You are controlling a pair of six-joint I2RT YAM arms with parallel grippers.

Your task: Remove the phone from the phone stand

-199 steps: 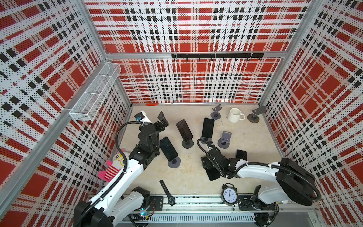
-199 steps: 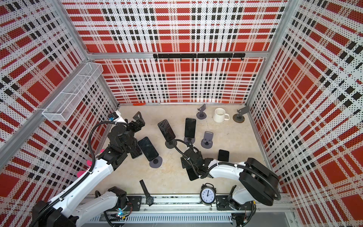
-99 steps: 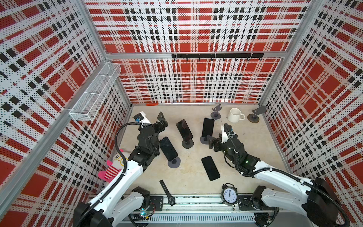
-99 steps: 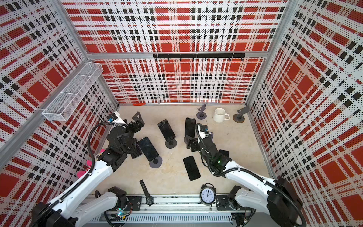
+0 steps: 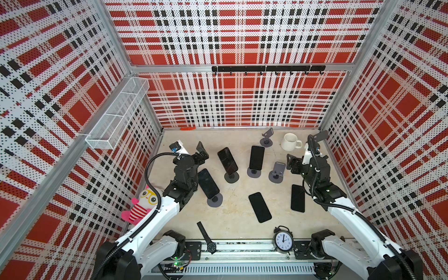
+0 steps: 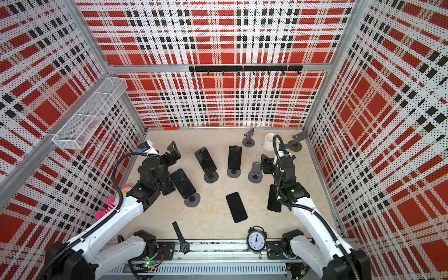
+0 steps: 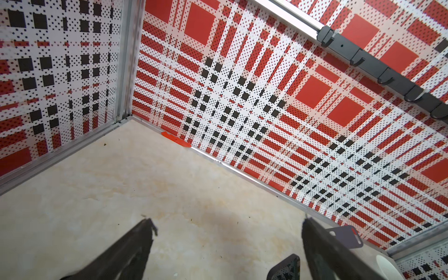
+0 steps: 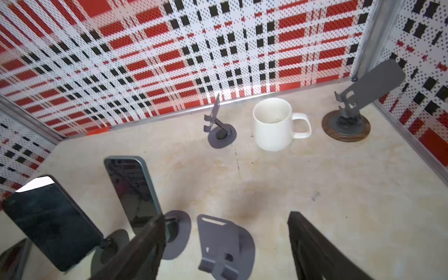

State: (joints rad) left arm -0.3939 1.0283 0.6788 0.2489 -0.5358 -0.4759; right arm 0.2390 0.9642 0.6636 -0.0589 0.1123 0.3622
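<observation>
Front-middle of the surface: phone now lies flat on its own. A second ago the right gripper was down on it; since then it has let go, lifted and pulled back toward the right edge. Its jaws are wide with nothing between them, hanging just beside the empty phone stand. Reads as one removal finished.

Second flat phone lies near the right edge, partly under that arm. Likely still to do: back-middle phone, tilted phone and left phone all sit propped on stands.

Left gripper hasn't moved: spread wide, empty, hovering toward the back-left corner over bare surface.

Surface is a beige stone-look tabletop with a few brownish stains. White mug at the back edge, alarm clock and wristwatch at the front edge, plush toy at the left edge.

Room: red/black/white plaid perforated walls on three sides, wire basket on the left wall, black hook rail on the back wall
</observation>
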